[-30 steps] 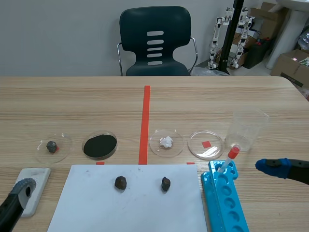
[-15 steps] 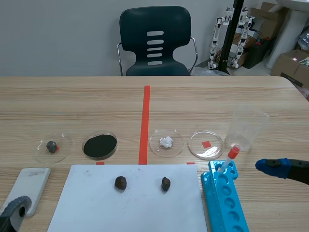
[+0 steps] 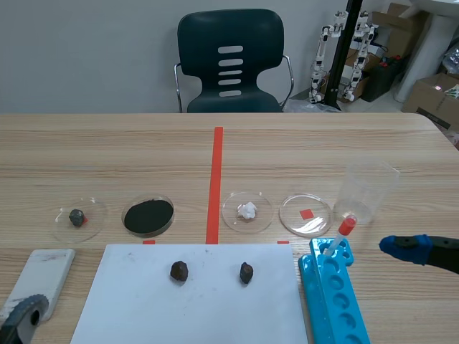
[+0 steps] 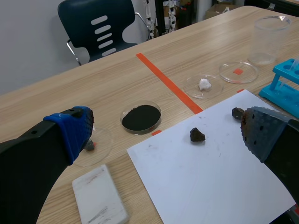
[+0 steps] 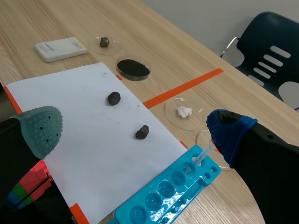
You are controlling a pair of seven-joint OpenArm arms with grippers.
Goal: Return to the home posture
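Wood-grain table [image 3: 107, 150], with an orange-red tape line down its middle.

Left arm [image 3: 20, 322] sits low at the near left corner. Its tip overlaps the near end of a white block [image 3: 44, 266]. Left jaws are spread wide with nothing between them; pads [image 4: 74, 128] are blue on one finger and grey on the other. A white paper sheet [image 3: 193, 308] lies ahead of them.

Right arm [image 3: 430, 252] comes in low from the right edge. Its blue tip is just beside a blue tube rack [image 3: 333, 304] and near a clear beaker [image 3: 369, 188]. Right jaws are likewise spread and empty, one pad grey-green, one blue.

On the sheet are two dark stones, well apart: left stone [image 3: 179, 270] and right stone [image 3: 246, 272].

Four clear dishes stand in a row beyond the sheet's far edge:
- Grey-pebble dish [image 3: 77, 216], farthest left, with a red mark under it.
- Black-powder dish [image 3: 148, 215], just left of the tape.
- White-lump dish [image 3: 247, 211], just right of the tape.
- Bare dish [image 3: 306, 214], over a red square mark and close to the beaker.

A pipette [image 3: 341, 235] with a red bulb leans in the rack's far end. A dark chair [image 3: 229, 61] stands beyond the far side of the table.
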